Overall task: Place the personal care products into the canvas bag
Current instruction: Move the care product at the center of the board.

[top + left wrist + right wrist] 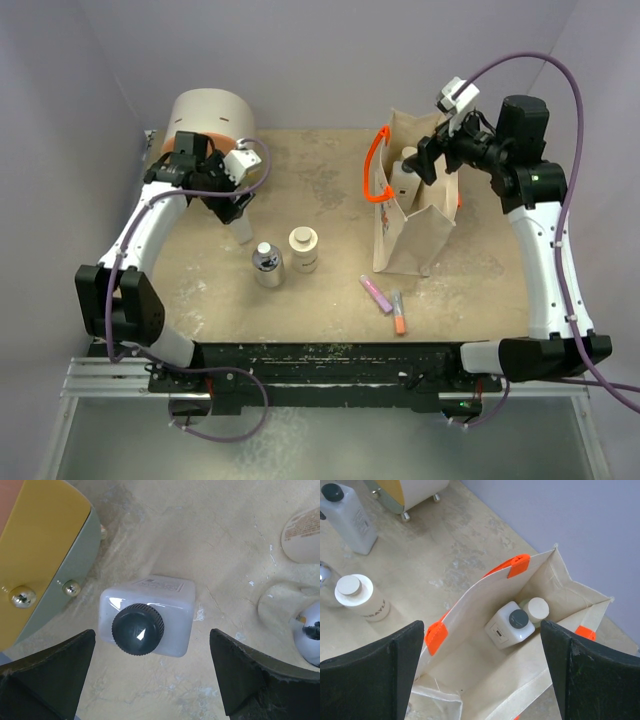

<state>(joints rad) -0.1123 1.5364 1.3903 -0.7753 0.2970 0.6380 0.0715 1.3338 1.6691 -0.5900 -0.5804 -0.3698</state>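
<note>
Two products sit in the canvas bag: a dark-capped bottle and one showing only its cream cap. Right gripper hangs above, jaws apart. Left gripper, also spread, straddles a black-capped white bottle on the table.

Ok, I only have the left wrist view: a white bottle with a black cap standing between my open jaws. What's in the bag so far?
Observer: Two things stand inside the canvas bag: a white bottle with a dark cap and, right beside it, a bottle with a cream cap.
Operator: Where's the other arm?
Observer: The right arm hangs over the bag's mouth, jaws open and empty.
Operator: Anything lying about that I can't see?
Observer: A pink tube and a tube with an orange end lie flat just on the near side of the bag.
</note>
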